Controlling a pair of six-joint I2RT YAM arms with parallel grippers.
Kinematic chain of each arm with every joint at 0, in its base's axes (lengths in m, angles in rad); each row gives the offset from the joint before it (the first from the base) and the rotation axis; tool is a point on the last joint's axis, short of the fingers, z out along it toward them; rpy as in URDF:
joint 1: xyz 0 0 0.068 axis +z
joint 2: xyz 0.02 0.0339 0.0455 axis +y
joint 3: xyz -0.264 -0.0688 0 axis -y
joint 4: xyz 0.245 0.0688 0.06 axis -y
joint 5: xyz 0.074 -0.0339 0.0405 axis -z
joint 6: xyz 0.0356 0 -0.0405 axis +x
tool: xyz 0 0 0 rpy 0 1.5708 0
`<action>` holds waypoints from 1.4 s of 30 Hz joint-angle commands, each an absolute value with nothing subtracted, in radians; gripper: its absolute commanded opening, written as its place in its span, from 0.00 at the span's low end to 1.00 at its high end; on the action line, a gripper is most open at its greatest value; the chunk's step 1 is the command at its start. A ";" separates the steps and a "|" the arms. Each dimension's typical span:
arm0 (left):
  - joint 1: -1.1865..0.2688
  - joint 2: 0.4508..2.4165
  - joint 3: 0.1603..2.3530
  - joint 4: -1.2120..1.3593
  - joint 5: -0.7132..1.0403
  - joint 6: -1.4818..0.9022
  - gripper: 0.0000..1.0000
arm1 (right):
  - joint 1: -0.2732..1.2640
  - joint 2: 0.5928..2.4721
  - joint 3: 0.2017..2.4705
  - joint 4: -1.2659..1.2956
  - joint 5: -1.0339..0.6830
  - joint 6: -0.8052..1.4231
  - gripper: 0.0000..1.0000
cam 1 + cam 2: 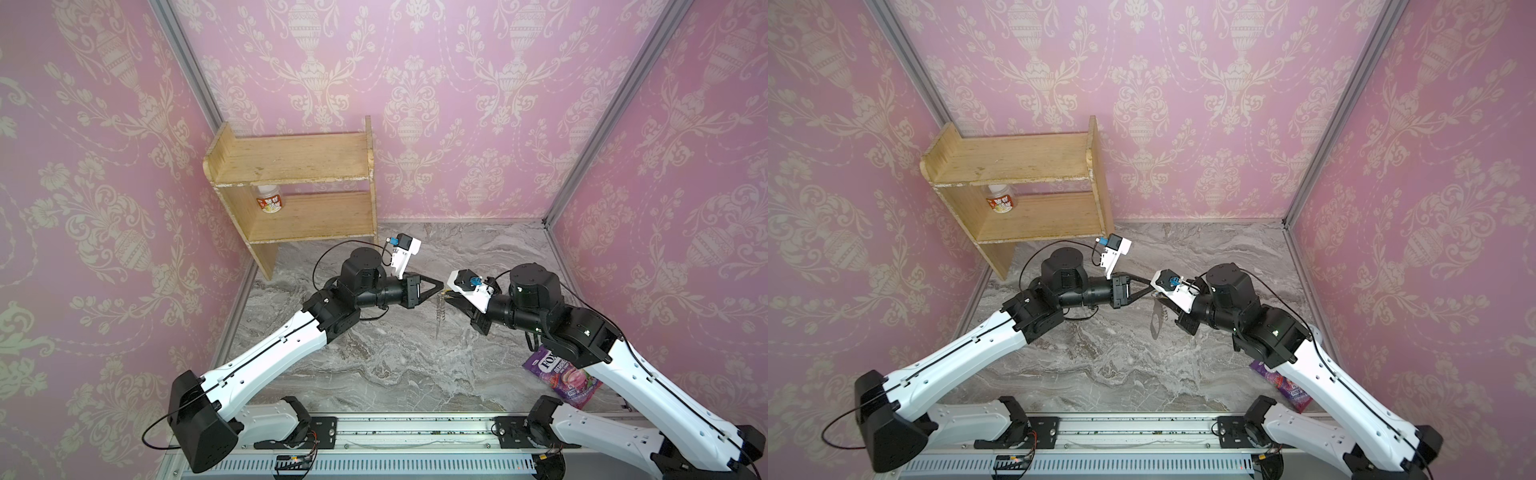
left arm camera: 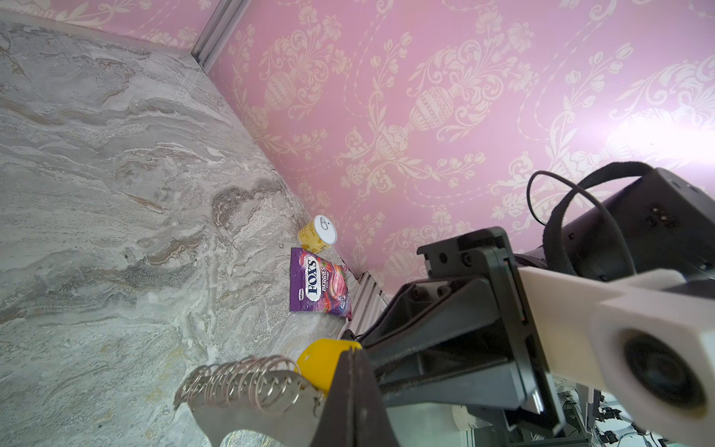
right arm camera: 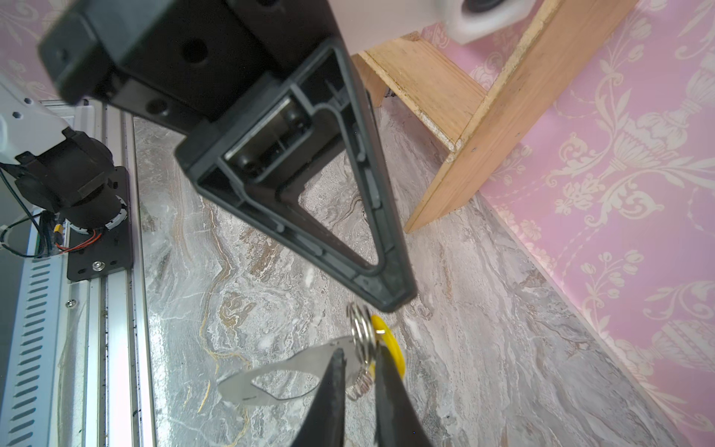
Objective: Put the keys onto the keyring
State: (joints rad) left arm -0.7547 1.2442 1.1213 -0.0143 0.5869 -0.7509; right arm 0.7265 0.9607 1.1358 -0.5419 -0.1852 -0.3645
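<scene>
Both arms meet above the middle of the marble table (image 1: 374,374), and in both top views their fingertips are almost in contact.

1. The left gripper (image 1: 439,286) is clenched, with no gap visible between its fingers. In the right wrist view its tip sits at the lower centre of the frame, against the top of the wire rings.
2. The right gripper (image 3: 358,358) has its fingers narrowly apart, with the ring end of the keyring (image 3: 271,381) between them. This is a grasp on the keyring.
3. In a top view the keyring (image 1: 1156,322) hangs edge-on just below the meeting point, off the table. Its grey fob and long cutout extend toward the lower left of the right wrist view.
4. The yellow key tag (image 3: 389,334) lies just behind the rings and touches them, directly beneath the left gripper's tip (whether that tip pinches tag or ring cannot be told).

A wooden shelf (image 1: 291,166) stands at upper left with a jar (image 1: 270,200) on its lower board. A purple sweets packet (image 1: 559,374) lies at lower right, partly under the right arm.
</scene>
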 commanded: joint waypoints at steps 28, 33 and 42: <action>-0.737 1.209 1.041 0.247 0.588 -0.890 0.00 | 0.721 0.892 1.080 -0.531 -0.218 -0.253 0.28; -0.734 1.203 0.995 0.388 0.606 -0.946 0.00 | 0.717 0.896 1.071 -0.507 -0.239 -0.243 0.28; -0.726 1.209 0.963 0.502 0.652 -0.994 0.00 | 0.676 0.876 1.061 -0.460 -0.258 -0.230 0.30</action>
